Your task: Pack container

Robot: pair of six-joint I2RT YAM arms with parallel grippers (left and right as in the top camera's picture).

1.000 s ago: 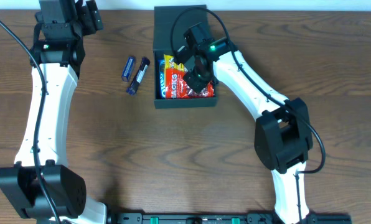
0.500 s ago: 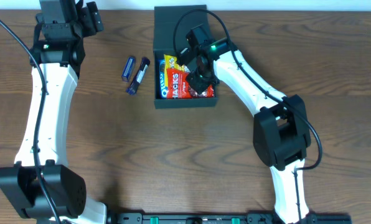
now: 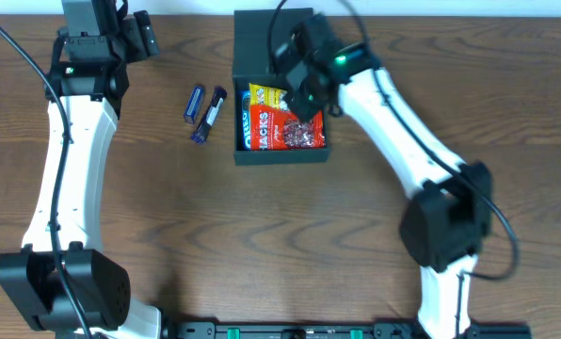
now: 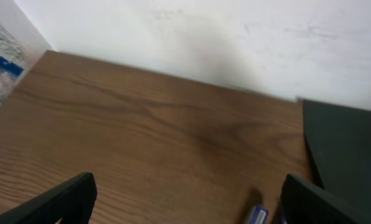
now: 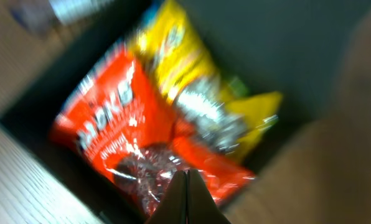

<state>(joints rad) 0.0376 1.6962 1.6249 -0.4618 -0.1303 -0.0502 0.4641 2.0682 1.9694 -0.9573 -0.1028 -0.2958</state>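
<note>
Along the table's (image 3: 262, 245) far edge, centre: container (image 3: 280, 156) is sitting with its lid (image 3: 260, 42) lying open behind it. A red packet (image 3: 285, 130) and a yellow packet (image 3: 260, 94) are crowding its walls. Your right gripper (image 5: 187, 179) is hovering over them, fingers pressed together on nothing; that view is blurring. Two blue bars (image 3: 195, 104) are lying on open wood just left of the box. Your left gripper (image 4: 192, 208) is hanging at the far left corner, fingers spread wide, well apart from everything.

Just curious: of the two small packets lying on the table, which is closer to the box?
The longer, darker packet; it lies between the shorter blue packet and the container.
</note>
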